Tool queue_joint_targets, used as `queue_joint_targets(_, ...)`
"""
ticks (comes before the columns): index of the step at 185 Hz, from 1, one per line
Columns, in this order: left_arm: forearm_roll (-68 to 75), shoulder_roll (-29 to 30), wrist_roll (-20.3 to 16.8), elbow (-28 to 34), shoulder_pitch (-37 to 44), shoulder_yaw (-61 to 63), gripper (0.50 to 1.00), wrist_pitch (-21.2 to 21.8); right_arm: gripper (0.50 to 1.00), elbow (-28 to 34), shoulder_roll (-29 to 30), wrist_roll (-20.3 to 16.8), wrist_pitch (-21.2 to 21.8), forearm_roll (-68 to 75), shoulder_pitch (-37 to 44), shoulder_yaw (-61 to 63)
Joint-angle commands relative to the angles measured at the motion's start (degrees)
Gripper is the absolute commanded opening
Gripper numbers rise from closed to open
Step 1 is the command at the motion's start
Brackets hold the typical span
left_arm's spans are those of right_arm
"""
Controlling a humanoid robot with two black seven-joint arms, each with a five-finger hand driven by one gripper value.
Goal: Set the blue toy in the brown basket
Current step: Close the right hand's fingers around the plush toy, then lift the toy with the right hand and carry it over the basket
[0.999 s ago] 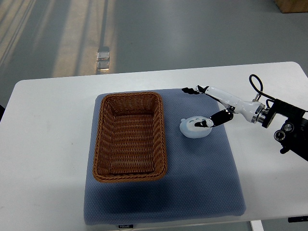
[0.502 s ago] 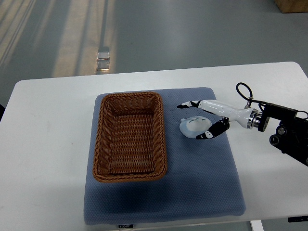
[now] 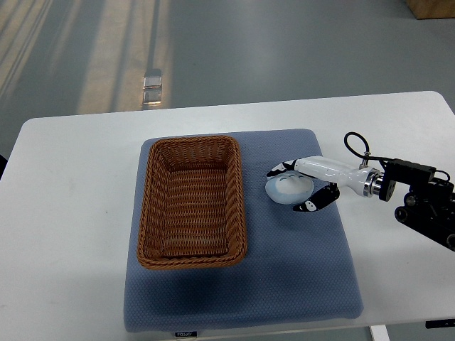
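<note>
Your blue toy [image 3: 287, 189], a pale rounded figure, lies on the blue-grey mat [image 3: 284, 284], just to the right of the brown basket [image 3: 192, 201] and outside it. The right hand [image 3: 302, 186] wraps around the toy: one black-tipped finger curves over its far edge, another is just short of its near edge, so the fingers are around it but not yet closed on it. The toy is still resting on the mat. The hand's white forearm and dark wrist unit reach in from the right edge. The wicker basket, rectangular and empty, sits on the left half of the mat. The mat covers the middle of a white table [image 3: 64, 213]. Beyond the table's far edge you see a grey floor with pale streaks of light and a small clear box [image 3: 152, 85].
</note>
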Motion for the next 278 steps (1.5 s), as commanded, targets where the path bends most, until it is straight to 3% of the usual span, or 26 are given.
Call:
queue_joint_targets(1, 0.00, 0.00, 0.09, -0.01, 0.00, 0.02, 1.000, 0.00, 0.642, -0.46, 0.11, -0.21, -0.11, 0.00, 0.13, -0.23)
queue_joint_targets(27, 0.00, 0.00, 0.00, -0.10, 0.00, -0.07, 1.000, 0.00, 0.500, -0.99, 0.11, -0.48, -1.95, 0.09, 0.13, 0.12)
queue_joint_targets(51, 0.08, 0.00, 0.00, -0.01, 0.00, -0.06, 1.000, 0.00, 0.500, -0.82, 0.02, -0.48, -4.33, 0.61, 0.40, 0.56)
queue_joint_targets(97, 0.08, 0.00, 0.00, -0.19, 0.00, 0.02, 1.000, 0.00, 0.500, -0.03, 0.11, -0.21, -4.42, 2.11, 4.35, 1.17)
queue_joint_targets(175, 0.00, 0.00, 0.00, -0.10, 0.00, 0.02, 1.000, 0.00, 0.500, 0.15, 9.60, 0.31, -3.19, 2.55, 10.33, 1.00)
queue_joint_targets(211, 0.08, 0.00, 0.09, -0.10, 0.00, -0.07, 1.000, 0.00, 0.541, -0.73, 15.58, 0.23, 0.06, 2.55, 12.09, 0.03)
queue_joint_targets(258, 0.08, 0.00, 0.17, -0.10, 0.00, 0.02, 1.000, 0.00, 0.695, -5.39, 21.82, -0.13, 1.21, 2.20, 12.61, -2.25)
queue_joint_targets(278, 0.08, 0.00, 0.17, -0.10, -0.09, 0.02, 1.000, 0.00, 0.789, -5.83, 22.08, -0.13, 1.21, 2.20, 12.44, -2.52)
